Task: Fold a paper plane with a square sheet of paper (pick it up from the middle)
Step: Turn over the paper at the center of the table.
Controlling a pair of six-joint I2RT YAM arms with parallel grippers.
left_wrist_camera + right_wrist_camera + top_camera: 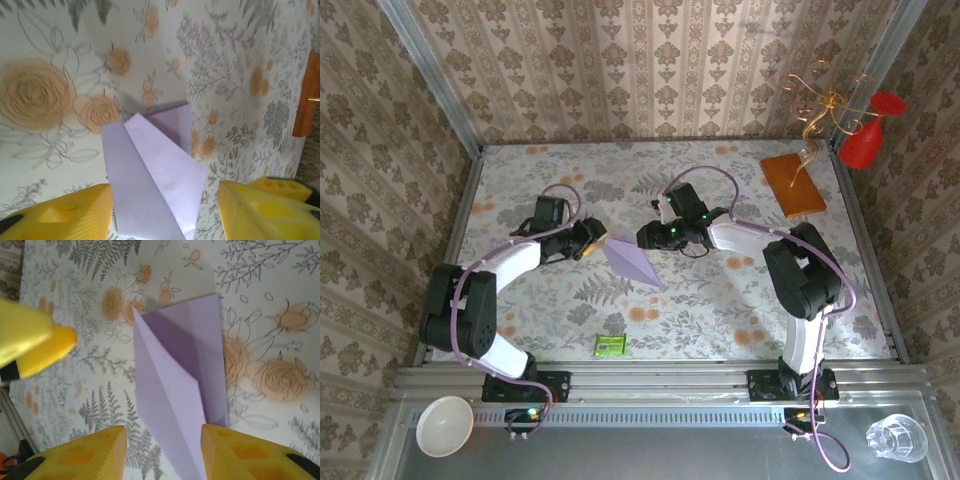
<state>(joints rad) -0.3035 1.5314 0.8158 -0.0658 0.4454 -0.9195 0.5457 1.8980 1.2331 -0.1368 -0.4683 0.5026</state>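
The square sheet of paper is folded into a pale lavender paper plane point(632, 262), a pointed dart with lengthwise creases, lying on the flowered tablecloth mid-table. My left gripper point(595, 243) stands just left of it, my right gripper point(645, 237) just above its wide end. In the left wrist view the plane point(150, 180) lies between the spread yellow fingers point(65, 215) of the open left gripper point(165, 212). In the right wrist view the plane point(175, 385) runs up between the parted fingers point(255, 452) of the open right gripper point(162, 452). Neither gripper grips it.
An orange-brown board point(793, 183) lies at the back right, beside a red vase point(867, 135) and a gold wire ornament point(820, 100). A small green packet point(610, 346) sits near the front edge. A white bowl point(444, 425) and a glass point(898, 437) stand on the near shelf.
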